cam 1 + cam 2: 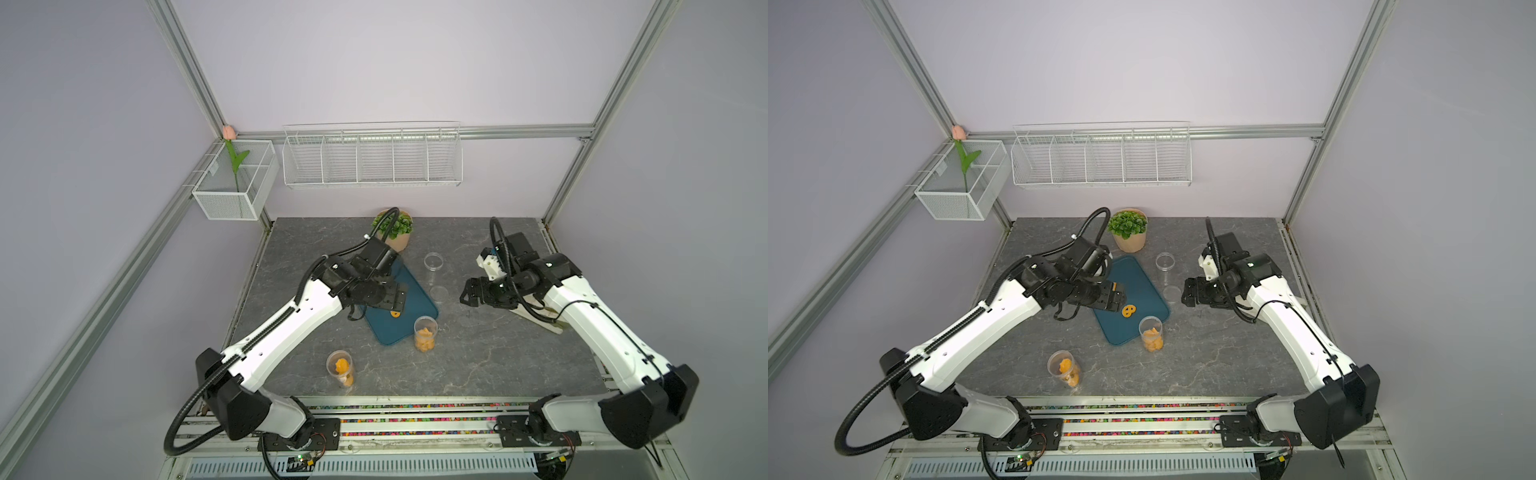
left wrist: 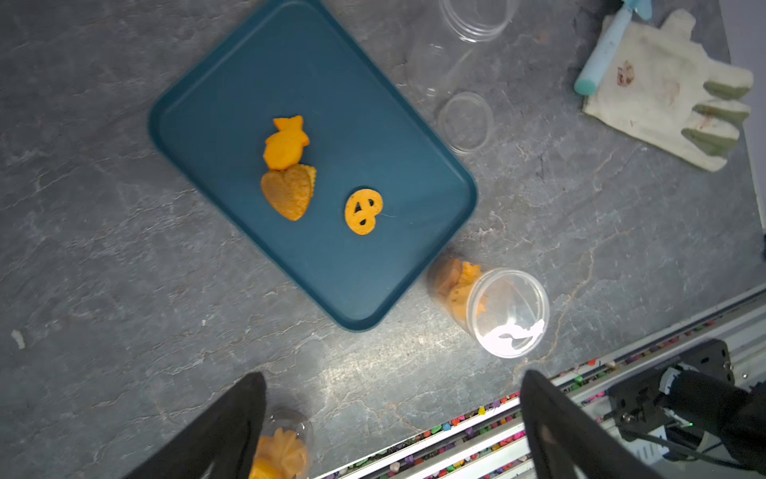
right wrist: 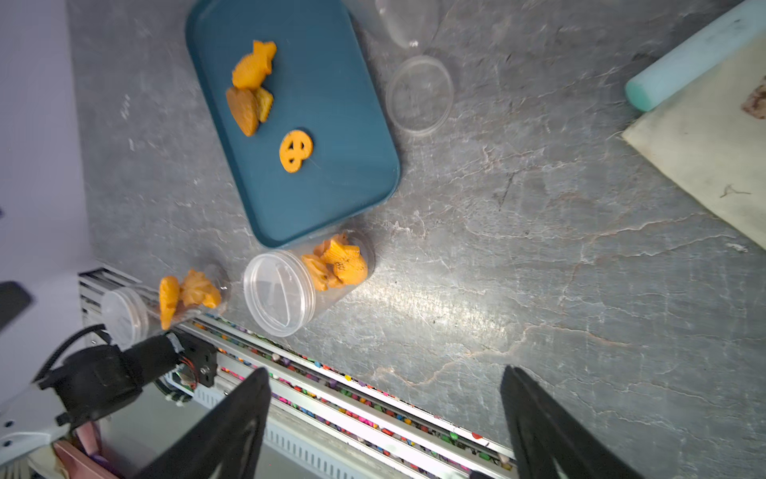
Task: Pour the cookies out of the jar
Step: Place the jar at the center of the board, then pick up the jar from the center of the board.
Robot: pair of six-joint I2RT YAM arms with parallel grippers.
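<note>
In both top views the left gripper (image 1: 1116, 298) hovers over the blue tray (image 1: 1144, 276). The right gripper (image 1: 1187, 293) hangs beside the empty jar (image 1: 1165, 268) and its loose lid (image 1: 1171, 292).

In the left wrist view the left fingers (image 2: 240, 414) are spread wide and hold nothing. The cookies (image 2: 288, 193) lie on the tray: a fish, a heart and a pretzel.

In the right wrist view the right fingers (image 3: 244, 406) are also wide and empty. A lidded jar (image 3: 306, 282) of cookies stands on the worktop (image 3: 539, 249) just off the tray's corner, and a second lidded jar (image 3: 166, 298) stands farther off.

Both arms extended; left gripper (image 2: 391, 375) and right gripper (image 3: 384, 369) jaws spread wide.
</note>
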